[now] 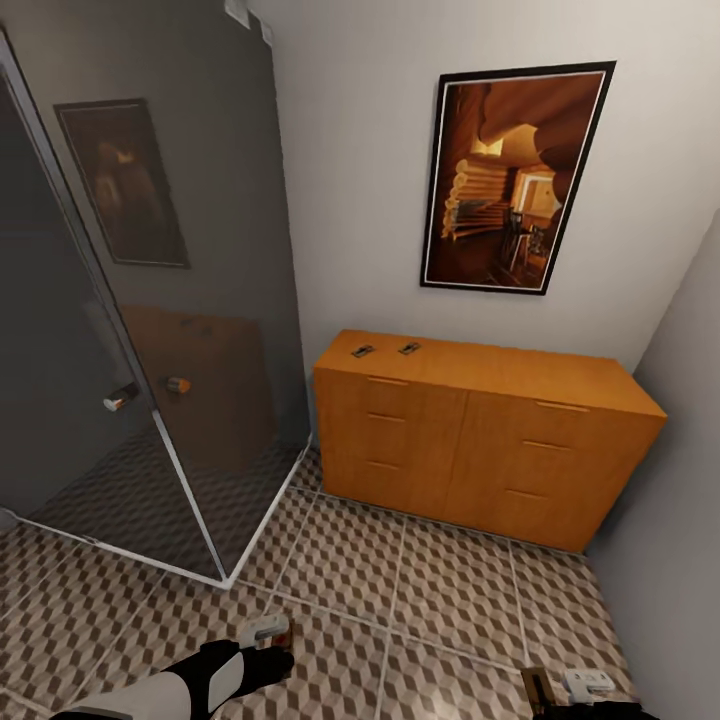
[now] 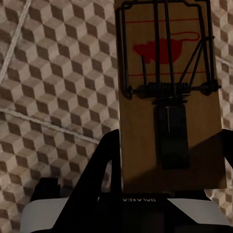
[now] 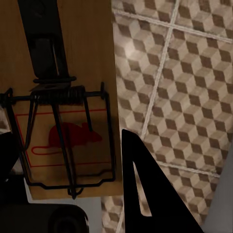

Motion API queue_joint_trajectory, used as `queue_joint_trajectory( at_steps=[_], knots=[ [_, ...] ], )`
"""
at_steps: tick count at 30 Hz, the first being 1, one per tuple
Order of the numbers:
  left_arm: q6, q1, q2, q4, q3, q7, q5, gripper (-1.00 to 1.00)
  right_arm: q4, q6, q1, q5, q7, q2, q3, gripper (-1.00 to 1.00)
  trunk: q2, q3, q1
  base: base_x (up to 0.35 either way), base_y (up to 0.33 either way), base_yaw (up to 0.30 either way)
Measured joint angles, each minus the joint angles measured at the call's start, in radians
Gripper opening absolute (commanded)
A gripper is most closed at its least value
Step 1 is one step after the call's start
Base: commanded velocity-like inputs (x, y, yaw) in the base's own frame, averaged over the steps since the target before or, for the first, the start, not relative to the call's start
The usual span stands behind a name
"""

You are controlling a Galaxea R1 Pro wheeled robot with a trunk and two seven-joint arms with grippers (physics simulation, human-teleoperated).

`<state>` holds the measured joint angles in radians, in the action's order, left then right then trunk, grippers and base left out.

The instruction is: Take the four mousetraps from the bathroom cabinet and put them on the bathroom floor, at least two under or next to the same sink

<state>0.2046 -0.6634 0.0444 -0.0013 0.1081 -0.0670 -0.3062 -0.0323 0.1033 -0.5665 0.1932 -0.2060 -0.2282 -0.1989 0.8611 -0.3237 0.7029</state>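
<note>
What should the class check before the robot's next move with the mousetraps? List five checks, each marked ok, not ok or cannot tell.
1. Left gripper holds a mousetrap: ok, the wooden trap sits between its fingers.
2. Right gripper holds a mousetrap: ok, a trap sits between its fingers.
3. Bathroom floor under both grippers is bare tile: ok.
4. Traps left on the cabinet: two small ones sit on its top, not yet on the floor: not ok.
5. Bathroom sink close enough for placing: cannot tell from these views.
</note>
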Motion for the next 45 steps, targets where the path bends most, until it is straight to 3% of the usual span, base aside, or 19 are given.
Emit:
queue_joint_trajectory(
  at_steps=[21, 29, 45],
  knots=[
    [0.0, 0.0, 0.0, 0.0, 0.0, 0.0, 0.0, -1.0, 0.0, -0.012, 0.0, 0.0, 0.029, 0.001, 0.0, -1.0, 0.0, 0.023, 0.0, 0.0, 0.0, 0.203],
    [0.0, 0.0, 0.0, 0.0, 0.0, 0.0, 0.0, -1.0, 0.0, -0.025, 0.0, 0.0, 0.054, 0.023, 0.0, -1.0, 0.0, 0.036, 0.0, 0.0, 0.0, 0.034],
    [0.0, 0.0, 0.0, 0.0, 0.0, 0.0, 0.0, -1.0, 0.0, -0.038, 0.0, 0.0, 0.074, 0.027, 0.0, -1.0, 0.0, 0.061, 0.0, 0.0, 0.0, 0.001]
  ],
)
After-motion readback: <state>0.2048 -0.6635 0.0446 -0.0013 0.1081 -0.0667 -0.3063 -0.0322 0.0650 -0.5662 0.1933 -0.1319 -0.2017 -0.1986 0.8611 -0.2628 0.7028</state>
